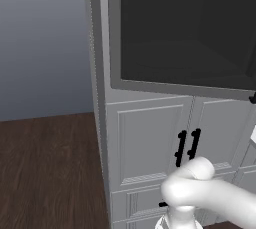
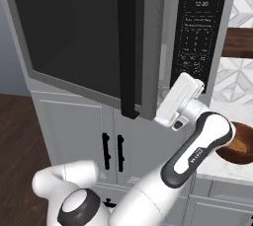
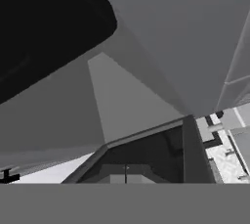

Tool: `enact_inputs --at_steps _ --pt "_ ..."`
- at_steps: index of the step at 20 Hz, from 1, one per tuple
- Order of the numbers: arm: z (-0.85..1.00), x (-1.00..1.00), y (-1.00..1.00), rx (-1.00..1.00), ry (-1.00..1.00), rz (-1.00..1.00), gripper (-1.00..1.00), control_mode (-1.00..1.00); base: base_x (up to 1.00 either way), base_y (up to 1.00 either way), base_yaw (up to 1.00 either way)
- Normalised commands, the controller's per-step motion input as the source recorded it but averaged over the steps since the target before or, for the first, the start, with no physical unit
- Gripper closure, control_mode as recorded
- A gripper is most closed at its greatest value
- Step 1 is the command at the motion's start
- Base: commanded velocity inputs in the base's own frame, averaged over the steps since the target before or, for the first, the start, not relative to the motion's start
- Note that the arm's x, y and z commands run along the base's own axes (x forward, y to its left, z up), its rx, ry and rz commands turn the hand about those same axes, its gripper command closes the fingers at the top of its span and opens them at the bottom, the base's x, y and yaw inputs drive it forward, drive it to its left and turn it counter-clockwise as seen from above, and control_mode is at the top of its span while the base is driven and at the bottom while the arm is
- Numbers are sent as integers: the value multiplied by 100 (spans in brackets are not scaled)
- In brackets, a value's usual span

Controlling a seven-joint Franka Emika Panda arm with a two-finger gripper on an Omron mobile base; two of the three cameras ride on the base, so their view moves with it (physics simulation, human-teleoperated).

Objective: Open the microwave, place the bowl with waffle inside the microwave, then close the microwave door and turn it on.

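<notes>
The microwave (image 2: 197, 32) is built in above grey cabinets, its dark control panel at the right. The microwave door (image 2: 74, 37) stands ajar, swung out toward me, its long black bar handle (image 2: 129, 47) on the free edge. In the left base view the door (image 1: 185, 33) shows as a wide dark glass panel. My white hand (image 2: 179, 100) is at the door's free lower edge. In the hand view my gripper (image 3: 126, 175) is shut and empty, facing the door's grey inner side and the gap to the cavity. The bowl (image 2: 240, 146), with a brown waffle inside, sits on the counter at the right.
Grey panelled cabinet doors (image 2: 74, 131) with small black handles (image 1: 187, 145) stand below the microwave. A pale counter (image 2: 232, 173) runs to the right under a patterned tile wall (image 2: 237, 79). Dark wood floor (image 1: 50, 173) lies open to the left.
</notes>
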Motion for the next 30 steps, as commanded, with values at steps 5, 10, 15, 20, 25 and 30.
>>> enact_inputs --at_steps 5,10,15,20,25,30 --pt "56 -80 44 0 -22 18 100 -100 0 0 0" --pt "46 -97 53 0 -29 20 100 -100 0 0 0" --pt "32 -100 68 0 -34 23 100 -100 0 0 0" --pt "14 -100 84 -2 -47 26 100 -100 0 0 0" --pt "0 -100 100 -11 -54 25 100 -100 0 0 0" --pt "0 -100 100 -16 -44 23 100 -100 0 0 0"
